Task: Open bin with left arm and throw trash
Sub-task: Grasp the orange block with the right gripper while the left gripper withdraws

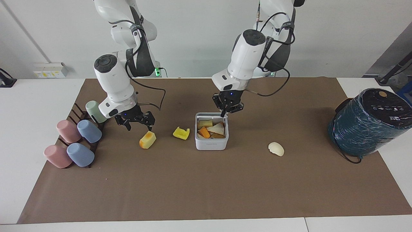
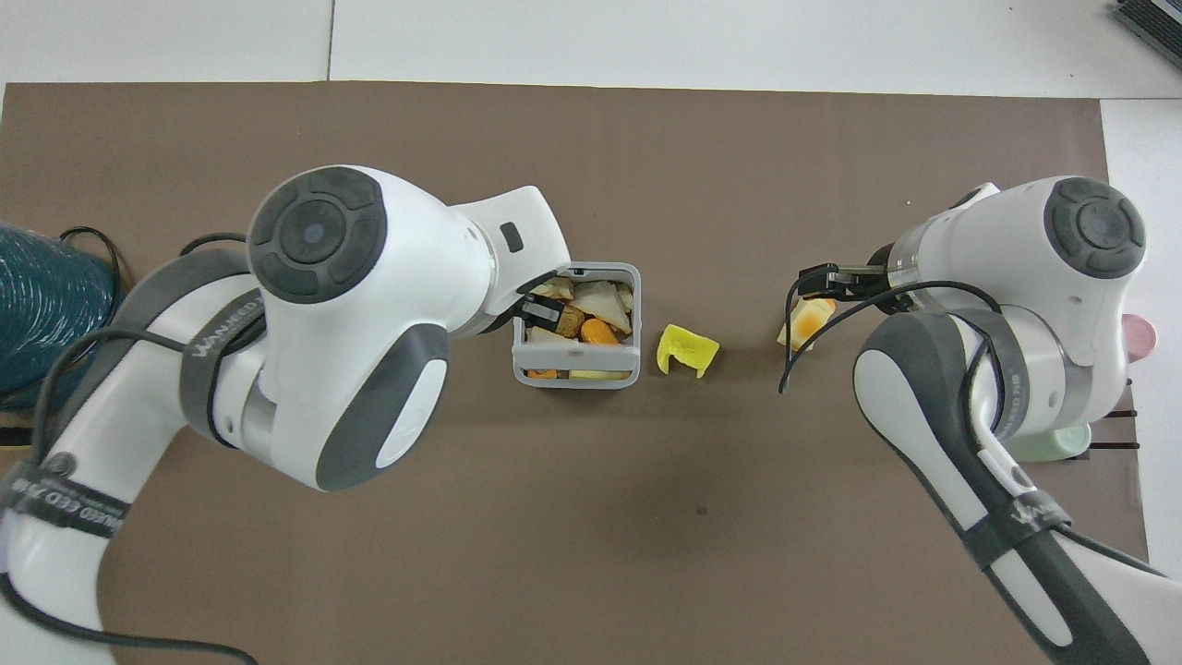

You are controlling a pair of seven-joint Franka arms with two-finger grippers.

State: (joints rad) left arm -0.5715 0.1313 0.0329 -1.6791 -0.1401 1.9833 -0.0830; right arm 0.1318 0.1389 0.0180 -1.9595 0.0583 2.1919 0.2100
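The bin (image 1: 211, 145) (image 2: 577, 379) stands mid-table with its lid raised at the edge nearer the robots, and several food bits show inside. My left gripper (image 1: 224, 111) (image 2: 540, 314) is shut and holds nothing, its tips just above that raised lid. My right gripper (image 1: 136, 124) (image 2: 817, 282) hangs open over the yellow-orange block (image 1: 147, 139) (image 2: 802, 323) of trash, apart from it. The bright yellow notched piece (image 1: 181, 133) (image 2: 686, 349) lies between block and bin. The cream-white lump (image 1: 276, 149) lies toward the left arm's end, hidden under the left arm in the overhead view.
A big teal wrapped cylinder (image 1: 367, 122) (image 2: 46, 314) stands at the left arm's end. A dark rack of pastel cups (image 1: 77, 135) sits at the right arm's end, with a green cup (image 2: 1043, 443) peeking from under the right arm. A brown mat (image 1: 206, 187) covers the table.
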